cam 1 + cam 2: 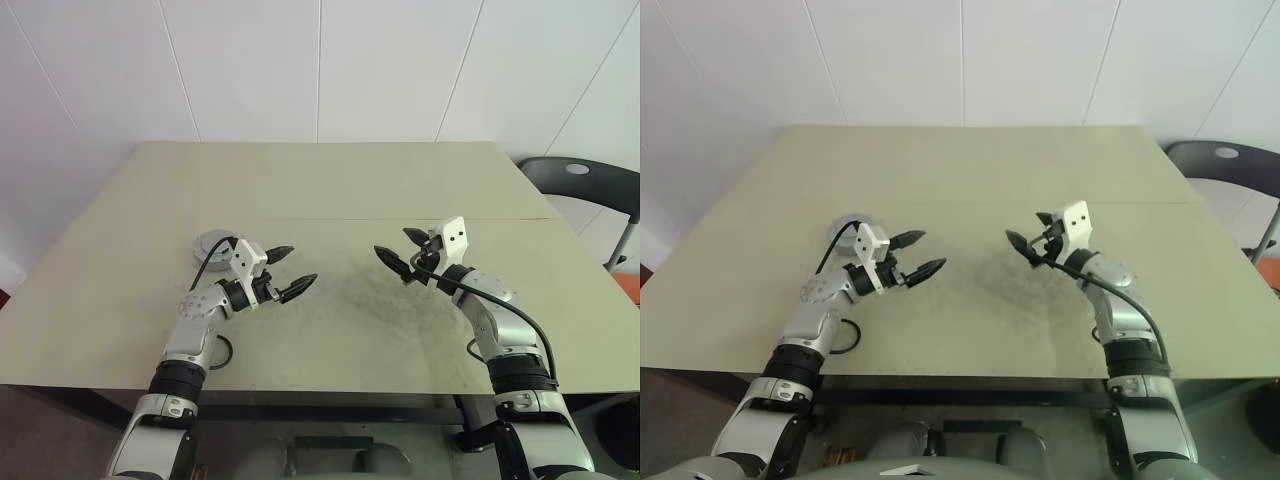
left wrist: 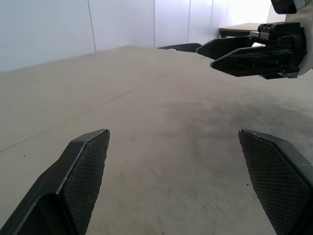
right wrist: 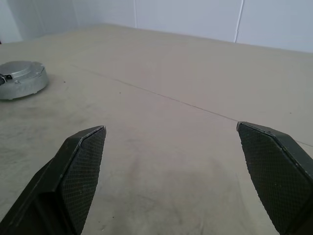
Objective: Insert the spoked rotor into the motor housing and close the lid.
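Observation:
A round grey metal disc that I take for the lid (image 1: 212,243) lies on the table's left side, just behind my left wrist, and it also shows in the right wrist view (image 3: 19,78). It looks thick, with a stepped rim. I cannot tell whether the motor housing sits under it. The spoked rotor is hidden or out of view. My left gripper (image 1: 298,268) hovers open and empty above the table, pointing toward the middle. My right gripper (image 1: 392,243) faces it, open and empty too, a short gap away.
The beige table (image 1: 330,180) has a seam across its middle and dark smudges between the grippers. A thin dark loop (image 1: 222,350) shows beside my left forearm; I cannot tell what it is. A black chair (image 1: 580,180) stands off the far right corner.

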`<action>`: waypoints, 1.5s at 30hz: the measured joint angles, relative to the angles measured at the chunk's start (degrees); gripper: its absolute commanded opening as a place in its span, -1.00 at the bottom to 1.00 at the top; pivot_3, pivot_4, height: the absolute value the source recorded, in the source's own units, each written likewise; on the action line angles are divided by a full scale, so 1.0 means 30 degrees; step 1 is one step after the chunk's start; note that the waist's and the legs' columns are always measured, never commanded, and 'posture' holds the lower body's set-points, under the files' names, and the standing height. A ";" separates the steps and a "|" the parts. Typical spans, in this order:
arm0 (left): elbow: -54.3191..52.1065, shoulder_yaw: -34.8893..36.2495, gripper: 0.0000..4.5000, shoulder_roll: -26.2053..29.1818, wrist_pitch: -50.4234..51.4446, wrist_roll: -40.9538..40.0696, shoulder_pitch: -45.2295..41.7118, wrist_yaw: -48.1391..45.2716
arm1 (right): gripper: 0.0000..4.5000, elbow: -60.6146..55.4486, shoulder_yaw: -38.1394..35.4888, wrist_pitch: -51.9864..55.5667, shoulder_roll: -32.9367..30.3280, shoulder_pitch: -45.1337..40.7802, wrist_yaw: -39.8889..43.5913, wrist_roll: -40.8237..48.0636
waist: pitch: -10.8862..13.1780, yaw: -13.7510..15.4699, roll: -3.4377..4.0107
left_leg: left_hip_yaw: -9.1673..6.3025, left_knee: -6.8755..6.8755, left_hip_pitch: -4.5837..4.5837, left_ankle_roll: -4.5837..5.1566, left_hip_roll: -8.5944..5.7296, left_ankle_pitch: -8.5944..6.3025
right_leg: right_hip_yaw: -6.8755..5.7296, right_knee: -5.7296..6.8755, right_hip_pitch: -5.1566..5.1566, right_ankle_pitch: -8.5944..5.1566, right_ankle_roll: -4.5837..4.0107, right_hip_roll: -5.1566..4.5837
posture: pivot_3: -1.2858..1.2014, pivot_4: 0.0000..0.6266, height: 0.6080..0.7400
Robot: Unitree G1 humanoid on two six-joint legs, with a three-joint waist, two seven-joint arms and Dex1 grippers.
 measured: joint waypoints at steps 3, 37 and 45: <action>0.0032 -0.0004 1.00 -0.0043 -0.0018 0.0008 -0.0074 -0.0028 | 0.99 0.0000 0.0000 -0.0001 -0.0001 0.0000 -0.0016 0.0000 | 0.0000 -0.0003 0.0000 | 0.0000 0.0001 0.0000 0.0000 0.0000 0.0000 | 0.0000 0.0000 0.0001 0.0000 0.0000 0.0000 | 0.03 -1.00 1.00; 0.0327 -0.0011 1.00 -0.0066 -0.0059 0.0162 -0.0310 -0.0261 | 0.99 0.0000 0.0002 -0.0056 -0.0023 0.0014 -0.0112 -0.0034 | 0.0000 -0.0005 0.0000 | -0.0001 0.0001 0.0000 0.0001 0.0000 0.0001 | 0.0000 0.0001 0.0003 0.0001 0.0001 0.0000 | 0.03 -1.00 1.00; 0.0609 -0.0020 1.00 -0.0240 -0.0084 0.0332 -0.0542 -0.0352 | 0.99 -0.0289 0.0000 -0.0050 -0.0077 0.0585 -0.0266 -0.0034 | 0.0000 -0.0002 0.0000 | -0.0001 0.0005 0.0000 0.0002 0.0000 0.0001 | 0.0000 0.0003 0.0009 0.0001 0.0002 0.0000 | 0.03 -1.00 1.00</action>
